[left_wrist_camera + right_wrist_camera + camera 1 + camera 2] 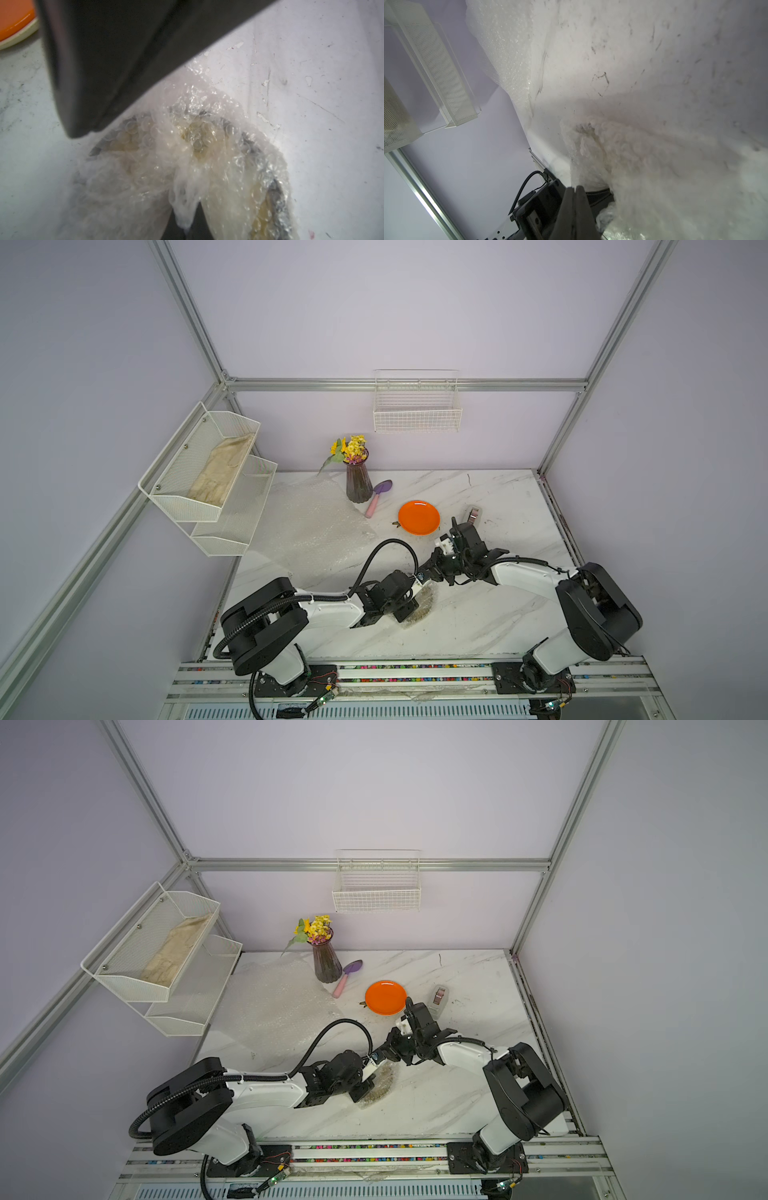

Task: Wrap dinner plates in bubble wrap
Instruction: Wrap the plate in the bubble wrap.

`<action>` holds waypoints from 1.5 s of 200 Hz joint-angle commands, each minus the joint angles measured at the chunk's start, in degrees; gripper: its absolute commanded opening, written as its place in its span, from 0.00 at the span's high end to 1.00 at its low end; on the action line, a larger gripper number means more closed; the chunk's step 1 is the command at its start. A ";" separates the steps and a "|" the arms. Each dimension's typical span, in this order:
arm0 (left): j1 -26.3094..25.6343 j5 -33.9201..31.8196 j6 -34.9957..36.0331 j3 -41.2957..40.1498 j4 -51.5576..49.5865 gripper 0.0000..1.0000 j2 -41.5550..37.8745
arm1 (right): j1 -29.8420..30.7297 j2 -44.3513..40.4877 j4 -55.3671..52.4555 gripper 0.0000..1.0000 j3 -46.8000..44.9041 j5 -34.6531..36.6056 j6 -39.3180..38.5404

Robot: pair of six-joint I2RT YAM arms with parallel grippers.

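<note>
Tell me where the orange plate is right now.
In both top views the orange plate lies unwrapped toward the table's back, between the pink-handled trowel and the grey tape dispenser.

In both top views the left end effector (pixel 409 608) covers part of the wrapped plate (pixel 426 605), its pattern only dark speckle through the bubble wrap (pixel 182 197). In the left wrist view a dark blurred bulk (pixel 116 62) blocks much of the frame, and the orange plate (pixel 14 20) is cut off at the edge. In a top view the right arm (pixel 469 547) hides part of the tape dispenser (pixel 472 514). A small dark thing (pixel 396 524) at the orange plate's rim is too small to name.
</note>
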 commanded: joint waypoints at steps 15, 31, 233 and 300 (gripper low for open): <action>-0.62 2.67 1.35 -3.70 -3.02 0.96 0.48 | 0.22 6.29 12.21 1.00 -4.94 -10.19 6.51; -0.57 2.70 1.35 -3.99 -2.69 0.96 0.20 | 0.23 7.87 10.10 1.00 -5.99 -11.23 4.36; 12.07 23.46 -36.99 11.38 -21.51 0.60 -3.43 | 0.38 8.81 -18.35 1.00 1.51 9.68 -14.97; 12.09 19.92 -35.31 16.96 -33.73 0.69 11.06 | 1.06 -1.69 -30.18 1.00 7.75 18.48 -16.24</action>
